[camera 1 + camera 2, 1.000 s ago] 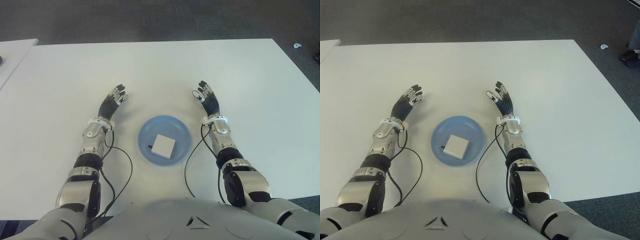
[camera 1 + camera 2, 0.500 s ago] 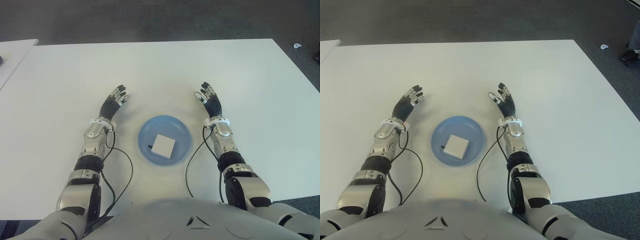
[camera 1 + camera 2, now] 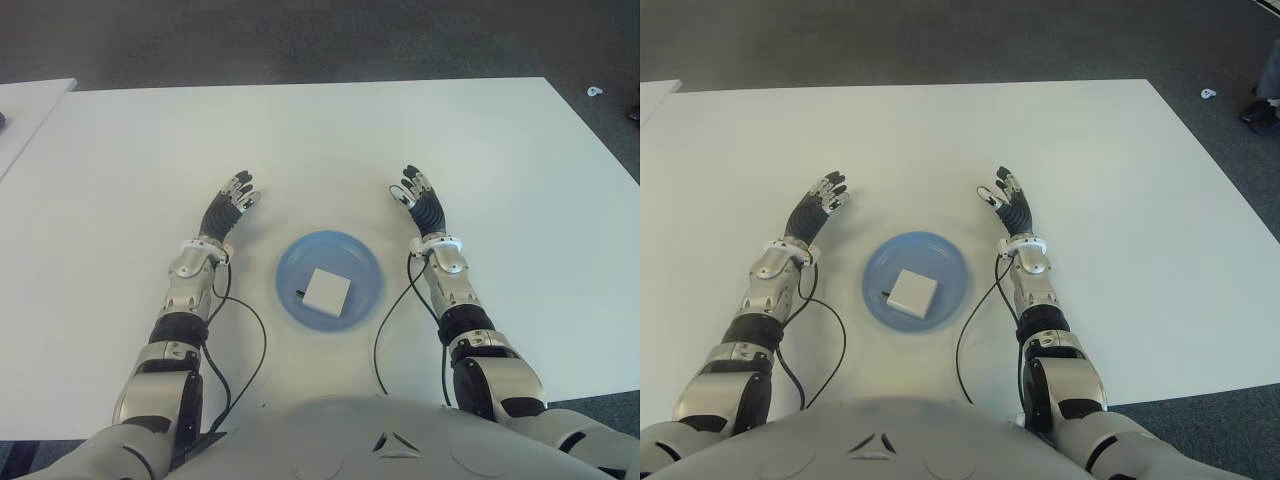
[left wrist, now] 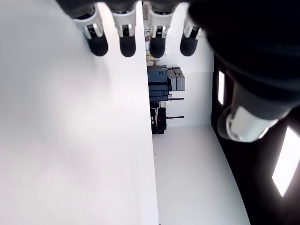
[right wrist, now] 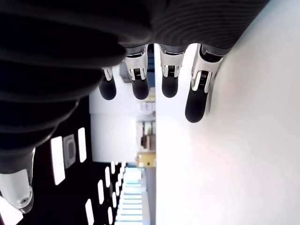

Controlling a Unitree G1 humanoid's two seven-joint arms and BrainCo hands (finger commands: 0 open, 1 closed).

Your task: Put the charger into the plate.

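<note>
No writing, label, brand or number can be read anywhere. The white charger (image 3: 327,290) in the blue plate (image 3: 365,262) shows a plain top, and the white table (image 3: 330,140) carries no markings out to its edges.

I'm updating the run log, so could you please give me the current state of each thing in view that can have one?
charger: lying flat inside the plate, held by neither hand.
plate: upright on the table, holding the charger.
left hand: open, empty, left of the plate.
right hand: open, empty, right of the plate.
table: bears the plate.
</note>
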